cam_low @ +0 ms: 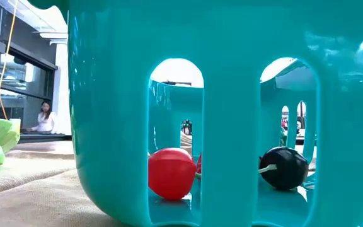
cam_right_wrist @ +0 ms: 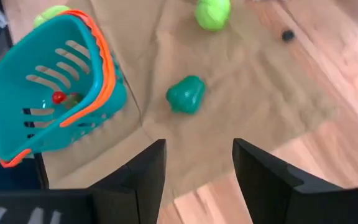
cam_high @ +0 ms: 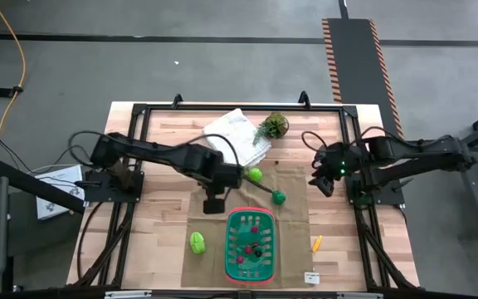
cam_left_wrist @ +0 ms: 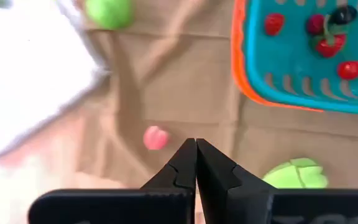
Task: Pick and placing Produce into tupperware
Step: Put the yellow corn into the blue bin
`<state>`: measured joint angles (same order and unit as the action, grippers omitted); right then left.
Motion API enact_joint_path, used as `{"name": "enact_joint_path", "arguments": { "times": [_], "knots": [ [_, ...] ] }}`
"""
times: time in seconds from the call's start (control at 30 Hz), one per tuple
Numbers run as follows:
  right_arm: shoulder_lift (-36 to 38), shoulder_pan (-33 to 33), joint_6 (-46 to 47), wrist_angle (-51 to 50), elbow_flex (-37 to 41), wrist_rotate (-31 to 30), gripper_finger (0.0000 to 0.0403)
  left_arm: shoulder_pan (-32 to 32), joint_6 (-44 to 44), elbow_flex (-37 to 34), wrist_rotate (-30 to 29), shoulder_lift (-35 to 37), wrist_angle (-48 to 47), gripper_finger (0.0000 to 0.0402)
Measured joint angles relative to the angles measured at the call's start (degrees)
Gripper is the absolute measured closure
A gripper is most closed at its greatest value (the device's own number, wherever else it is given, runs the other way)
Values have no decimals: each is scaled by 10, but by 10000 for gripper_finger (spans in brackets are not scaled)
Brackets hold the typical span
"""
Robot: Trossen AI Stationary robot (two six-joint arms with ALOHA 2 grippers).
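The tupperware, a teal-green basket (cam_high: 250, 243) with an orange rim, stands on a brown mat near the table's front edge. Inside it lie red pieces (cam_left_wrist: 272, 23) and a dark one (cam_low: 283, 168). On the mat around it lie loose produce: a leafy green piece (cam_high: 197, 242), a light green round one (cam_high: 256, 174), a dark green one (cam_right_wrist: 185, 94), a small pink one (cam_left_wrist: 155, 137) and an orange piece (cam_high: 316, 242). My left gripper (cam_left_wrist: 196, 155) hangs shut and empty above the mat, just behind the basket. My right gripper (cam_right_wrist: 197, 162) is open at the right, above the mat's edge.
A folded white cloth (cam_high: 237, 133) and a small potted plant (cam_high: 272, 126) sit at the table's far side. A small white tag (cam_high: 311, 277) lies near the front edge. A person (cam_low: 45, 116) sits in the room beyond the table.
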<state>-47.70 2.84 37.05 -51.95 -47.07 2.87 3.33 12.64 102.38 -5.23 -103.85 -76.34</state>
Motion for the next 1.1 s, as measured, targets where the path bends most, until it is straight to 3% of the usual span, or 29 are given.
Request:
{"name": "enact_joint_path", "arguments": {
  "times": [0.27, 0.43, 0.77, 1.1],
  "knots": [
    [-16, 143, 275, 0, 0, -75, 226, -20, -7, -23, -88, 105, -42, 400],
    [-59, 228, 503, -2, 0, -112, 226, -53, -2, -113, -78, 208, -22, 401],
    [-223, 351, 826, 10, -42, -15, 226, -63, 31, -306, -17, 359, 77, 399],
    [-404, 381, 959, -142, -232, -7, 226, -63, 41, -429, 22, 379, 134, 399]
  ]
}}
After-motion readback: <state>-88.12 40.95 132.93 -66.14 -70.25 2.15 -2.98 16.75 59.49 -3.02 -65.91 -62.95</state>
